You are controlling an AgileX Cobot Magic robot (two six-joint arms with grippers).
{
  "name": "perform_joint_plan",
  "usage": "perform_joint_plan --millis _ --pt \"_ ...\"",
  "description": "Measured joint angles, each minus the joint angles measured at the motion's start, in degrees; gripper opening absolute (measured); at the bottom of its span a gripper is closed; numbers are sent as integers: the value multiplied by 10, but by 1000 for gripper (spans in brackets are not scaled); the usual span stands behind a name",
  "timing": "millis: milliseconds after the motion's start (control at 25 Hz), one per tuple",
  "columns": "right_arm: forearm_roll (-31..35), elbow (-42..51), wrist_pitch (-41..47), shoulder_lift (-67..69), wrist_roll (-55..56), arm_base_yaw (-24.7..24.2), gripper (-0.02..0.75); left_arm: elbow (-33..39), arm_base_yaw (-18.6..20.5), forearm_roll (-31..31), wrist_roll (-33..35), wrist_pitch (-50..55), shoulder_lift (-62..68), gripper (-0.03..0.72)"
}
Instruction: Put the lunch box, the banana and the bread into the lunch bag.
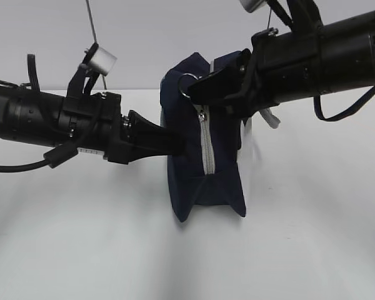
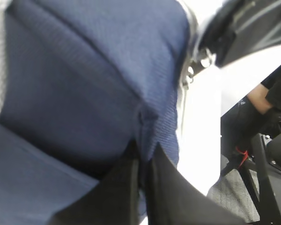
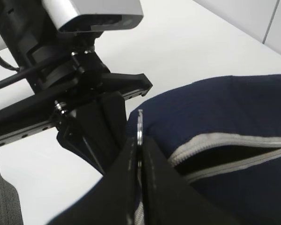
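The navy lunch bag (image 1: 222,172) hangs in my grippers above the white table, its grey zipper (image 1: 206,145) facing the exterior camera. My left gripper (image 1: 178,145) is shut on a fold of the bag's fabric at its left side; the left wrist view shows the jaws (image 2: 144,152) pinching blue cloth (image 2: 84,79). My right gripper (image 1: 195,90) is shut on the metal ring pull (image 1: 185,84) at the bag's top. In the right wrist view the ring (image 3: 139,123) sits between the tips (image 3: 139,140), and the zipper (image 3: 225,140) shows a dark gap. Lunch box, banana and bread are out of view.
The white table (image 1: 312,250) spreads around the bag. The left arm's wrist and camera (image 3: 75,79) sit close beside the right gripper. A person's legs and a dark frame (image 2: 267,154) show past the table's edge.
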Motion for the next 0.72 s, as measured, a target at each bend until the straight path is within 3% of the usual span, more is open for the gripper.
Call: perform_joint_plan --millis 400,720 --pt "1 -9 -19 -19 0 0 -16 0 -40 22 -8 -5 0 4" --pt "5 -9 -65 -33 0 0 -16 0 -47 50 -30 -6 0 3"
